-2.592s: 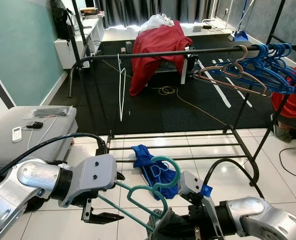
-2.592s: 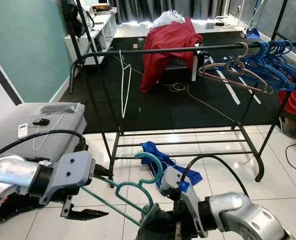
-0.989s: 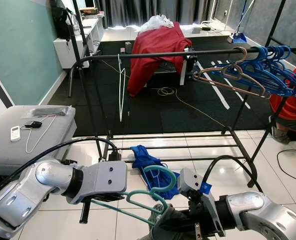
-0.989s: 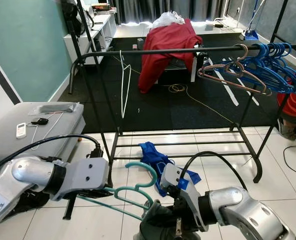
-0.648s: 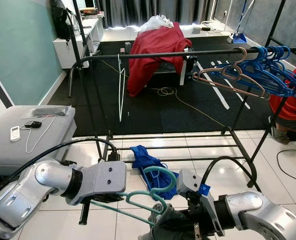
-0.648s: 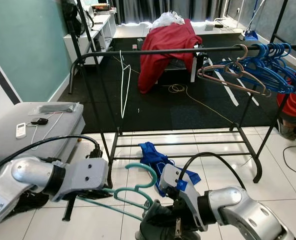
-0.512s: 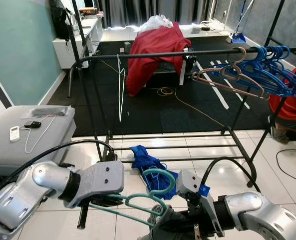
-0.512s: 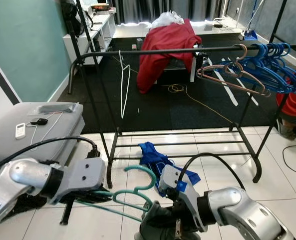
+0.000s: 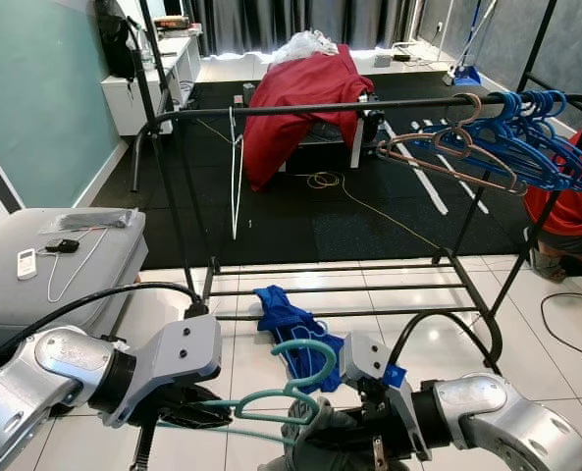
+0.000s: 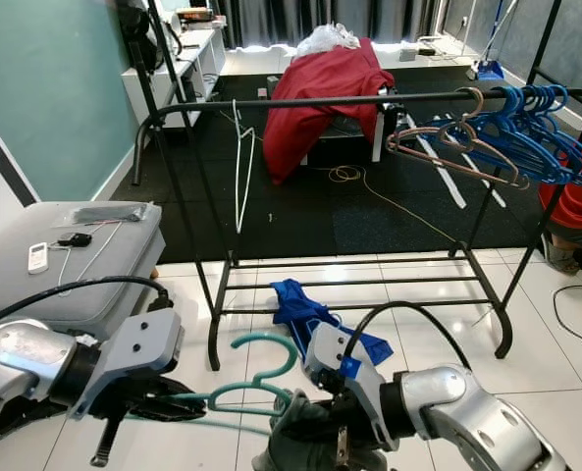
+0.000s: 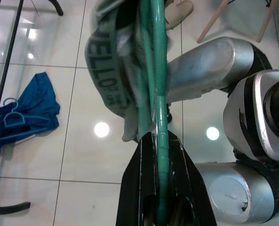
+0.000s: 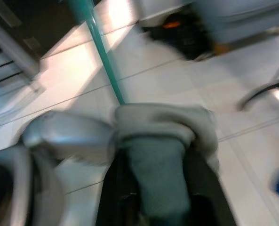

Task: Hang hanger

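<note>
**Teal hanger held low over the tiles, rail ahead**

You stand on white glossy floor tiles [image 9: 565, 383]; a black carpet [image 9: 300, 211] lies beyond. A black metal clothes rack [image 9: 320, 106] crosses ahead, with blue plastic hangers [image 9: 526, 132] bunched at its far right. A blue cloth [image 9: 286, 319] lies under it.

Your left gripper [image 11: 159, 188] is clamped on the teal plastic hanger [image 9: 281, 392], near you. Your right gripper [image 12: 153, 197] pinches a grey-green garment [image 12: 160, 141]. The left wrist view shows lettering on that garment.
</note>
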Tool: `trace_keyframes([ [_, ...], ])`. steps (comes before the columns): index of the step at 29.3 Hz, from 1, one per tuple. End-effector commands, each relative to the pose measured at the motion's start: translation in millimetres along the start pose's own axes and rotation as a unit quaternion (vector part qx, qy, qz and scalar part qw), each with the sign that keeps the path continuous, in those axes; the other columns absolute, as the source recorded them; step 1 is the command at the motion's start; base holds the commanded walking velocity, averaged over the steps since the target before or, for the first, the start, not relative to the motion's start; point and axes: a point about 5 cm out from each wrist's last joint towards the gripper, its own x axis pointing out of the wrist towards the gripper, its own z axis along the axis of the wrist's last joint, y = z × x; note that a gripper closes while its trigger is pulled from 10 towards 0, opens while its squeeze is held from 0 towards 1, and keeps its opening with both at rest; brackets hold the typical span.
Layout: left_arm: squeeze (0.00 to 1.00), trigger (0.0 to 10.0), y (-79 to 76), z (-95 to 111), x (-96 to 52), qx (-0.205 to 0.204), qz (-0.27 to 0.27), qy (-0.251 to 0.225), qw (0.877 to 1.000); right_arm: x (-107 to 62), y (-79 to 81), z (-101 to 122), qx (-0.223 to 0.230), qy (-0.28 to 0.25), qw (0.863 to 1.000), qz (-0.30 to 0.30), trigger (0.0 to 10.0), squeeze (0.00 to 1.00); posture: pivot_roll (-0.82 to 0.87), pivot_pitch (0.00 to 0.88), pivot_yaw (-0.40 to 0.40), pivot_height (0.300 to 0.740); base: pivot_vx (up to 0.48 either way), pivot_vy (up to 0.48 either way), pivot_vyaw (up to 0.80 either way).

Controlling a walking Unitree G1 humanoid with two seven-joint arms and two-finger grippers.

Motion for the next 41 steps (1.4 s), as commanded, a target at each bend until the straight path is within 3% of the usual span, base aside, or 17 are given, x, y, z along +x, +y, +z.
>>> trace_keyframes([
  [1,0.00,0.0,-2.9,5.8,1.1,0.009,-0.017,-0.022,1.000,1.4,-2.6,0.3,0.000,-0.007,1.000,-0.011,10.0,1.00,-0.10,0.000,0.028,0.740,0.000,0.000,0.00],
  [12,0.00,0.0,3.5,0.0,-4.1,-0.002,0.015,-0.028,0.999,-2.7,-15.3,6.1,-0.009,-0.037,0.998,-0.057,10.0,1.00,-0.10,0.000,0.028,0.740,0.000,0.000,0.00],
  [13,0.00,0.0,6.5,-3.9,-6.8,-0.009,0.031,-0.028,0.999,-7.9,-21.0,11.4,-0.011,-0.059,0.995,-0.077,10.0,0.74,-0.11,0.000,0.030,0.740,0.000,0.000,0.00],
  [14,0.00,0.0,8.4,-6.5,-8.6,-0.013,0.041,-0.027,0.999,-11.6,-24.4,14.6,-0.012,-0.073,0.993,-0.089,10.0,0.55,-0.11,0.000,0.030,0.740,0.000,0.000,0.00],
  [17,0.00,0.0,9.6,-10.0,-9.3,-0.019,0.049,-0.025,0.998,-16.9,-28.9,20.6,-0.014,-0.097,0.990,-0.103,10.0,0.55,-0.11,0.000,0.030,0.740,0.000,0.000,0.00],
  [19,0.00,0.0,11.7,-27.4,-6.6,-0.048,0.067,-0.004,0.997,-31.8,-33.5,38.5,-0.016,-0.163,0.980,-0.111,10.0,0.55,-0.10,0.000,0.032,0.740,0.000,0.000,0.00],
  [24,0.00,0.0,15.7,-46.5,-6.2,-0.078,0.100,0.008,0.992,-45.0,-35.6,48.8,-0.024,-0.200,0.972,-0.120,10.0,0.52,-0.10,0.000,0.035,0.740,0.000,0.000,0.00],
  [25,0.00,0.0,17.4,-51.6,-6.3,-0.087,0.114,0.008,0.990,-49.0,-38.4,50.1,-0.025,-0.208,0.969,-0.132,10.0,0.16,-0.10,0.000,0.033,0.740,0.000,0.000,0.00],
  [26,0.00,0.0,17.4,-51.6,-6.3,-0.087,0.114,0.008,0.990,-49.0,-38.4,50.1,-0.025,-0.208,0.969,-0.132,10.0,0.16,-0.10,0.000,0.033,0.740,0.000,0.000,0.00],
  [27,0.00,0.0,18.1,-55.4,-5.8,-0.095,0.125,0.004,0.988,-52.5,-40.8,51.9,-0.024,-0.221,0.965,-0.142,10.0,0.00,-0.10,0.000,0.034,0.740,0.000,0.000,0.00],
  [33,0.00,0.0,20.7,-60.1,-3.8,-0.113,0.155,-0.012,0.981,-55.0,-42.8,56.2,-0.019,-0.249,0.956,-0.154,10.0,0.00,-0.10,0.000,0.033,0.740,0.000,0.000,0.00],
  [35,0.00,0.0,30.7,-57.8,-3.3,-0.116,0.212,-0.042,0.969,-53.9,-47.8,55.7,-0.010,-0.257,0.948,-0.186,10.0,0.00,-0.10,0.000,0.037,0.740,0.000,0.000,0.00],
  [37,0.00,0.0,45.0,-52.7,-5.7,-0.127,0.289,-0.089,0.945,-57.6,-62.4,54.1,0.007,-0.272,0.927,-0.259,10.0,0.00,-0.10,0.000,0.038,0.740,0.000,0.000,0.00],
  [40,0.00,0.0,48.1,-51.9,-6.4,-0.131,0.305,-0.099,0.938,-58.7,-65.9,53.7,0.012,-0.276,0.921,-0.276,10.0,0.00,-0.10,0.000,0.038,0.740,0.000,0.000,0.00],
  [41,0.00,0.0,52.7,-48.7,-8.1,-0.135,0.332,-0.127,0.925,-63.8,-72.5,53.1,0.023,-0.289,0.907,-0.305,10.0,0.00,-0.10,0.000,0.042,0.740,0.000,0.000,0.00],
])
